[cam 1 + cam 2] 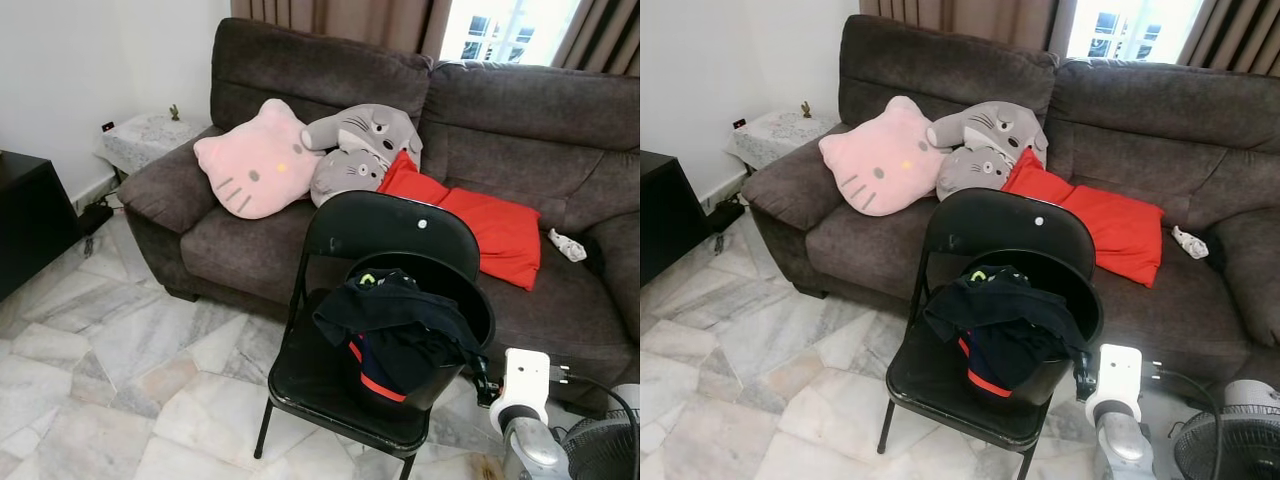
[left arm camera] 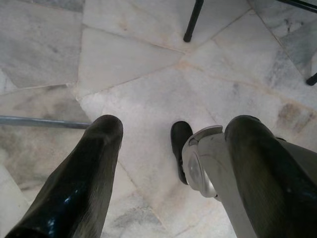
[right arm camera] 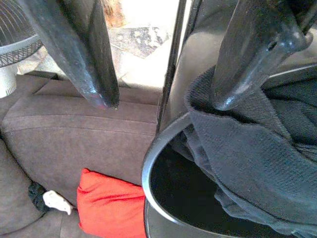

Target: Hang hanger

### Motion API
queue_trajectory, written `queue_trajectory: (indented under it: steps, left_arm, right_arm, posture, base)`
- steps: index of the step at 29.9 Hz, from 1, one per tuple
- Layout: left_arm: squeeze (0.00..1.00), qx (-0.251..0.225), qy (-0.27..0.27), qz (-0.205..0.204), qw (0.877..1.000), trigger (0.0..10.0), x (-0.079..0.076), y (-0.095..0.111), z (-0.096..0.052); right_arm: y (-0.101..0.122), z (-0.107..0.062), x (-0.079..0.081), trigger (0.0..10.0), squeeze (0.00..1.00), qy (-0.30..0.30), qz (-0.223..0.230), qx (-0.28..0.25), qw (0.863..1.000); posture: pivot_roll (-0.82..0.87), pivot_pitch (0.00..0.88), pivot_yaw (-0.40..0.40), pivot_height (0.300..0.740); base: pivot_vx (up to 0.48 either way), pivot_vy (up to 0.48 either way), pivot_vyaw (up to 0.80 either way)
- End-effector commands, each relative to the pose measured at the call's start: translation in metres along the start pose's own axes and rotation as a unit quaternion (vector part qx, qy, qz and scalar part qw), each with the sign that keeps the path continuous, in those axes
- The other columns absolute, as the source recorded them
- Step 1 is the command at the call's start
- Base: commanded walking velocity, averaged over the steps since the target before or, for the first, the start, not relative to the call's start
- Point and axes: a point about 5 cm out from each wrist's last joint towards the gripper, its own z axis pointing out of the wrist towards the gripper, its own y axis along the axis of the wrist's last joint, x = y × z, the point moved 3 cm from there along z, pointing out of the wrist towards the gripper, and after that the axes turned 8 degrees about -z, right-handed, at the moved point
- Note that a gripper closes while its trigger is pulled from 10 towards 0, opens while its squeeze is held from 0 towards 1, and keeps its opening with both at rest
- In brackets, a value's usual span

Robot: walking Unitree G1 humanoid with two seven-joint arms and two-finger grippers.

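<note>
Polished veined marble floor (image 1: 120,350); rough matt fabric sofa (image 1: 520,110); glossy black metal chair (image 1: 390,235); soft knit dark garment (image 1: 400,320); smooth plastic black basket (image 3: 158,198); plush pink cushion (image 1: 255,165).

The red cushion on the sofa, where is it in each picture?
Left eye view: red cushion right of middle, behind the black chair.
Right eye view, same spot.
Right wrist view, low, beside the black basin.
Left wrist view: floor instead.
Shared landmark: the chair.

Basket (image 1: 470,300) on chair (image 1: 330,385), before sofa (image 1: 520,120)
</note>
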Motion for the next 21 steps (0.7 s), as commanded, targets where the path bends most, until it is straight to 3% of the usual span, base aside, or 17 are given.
queue_trajectory:
  steps: [1, 15, 21]
  left_arm:
    - [0.00, 0.019, 0.001, 0.000, 1.000, 10.0, 0.002, -0.009, -0.002]
    - [0.00, 0.032, 0.001, 0.000, 0.999, 10.0, 0.002, -0.015, -0.004]
    - [0.00, 0.040, 0.004, 0.000, 0.999, 10.0, 0.003, -0.018, -0.005]
  right_arm:
    - [0.000, 0.003, -0.004, 10.0, 0.00, -0.001, -0.008, 0.008, 1.000]
    - [0.007, 0.011, 0.000, 10.0, 0.00, 0.017, -0.025, 0.018, 0.999]
    - [0.021, 0.017, 0.008, 10.0, 0.00, 0.032, -0.042, 0.001, 0.999]
  posture:
    - [0.03, 0.000, -0.027, 0.740]
    - [0.04, 0.000, -0.026, 0.740]
    - [0.04, 0.000, -0.025, 0.740]
  base:
    - [0.000, 0.000, 0.00]
    - [0.000, 0.000, 0.00]
    - [0.000, 0.000, 0.00]
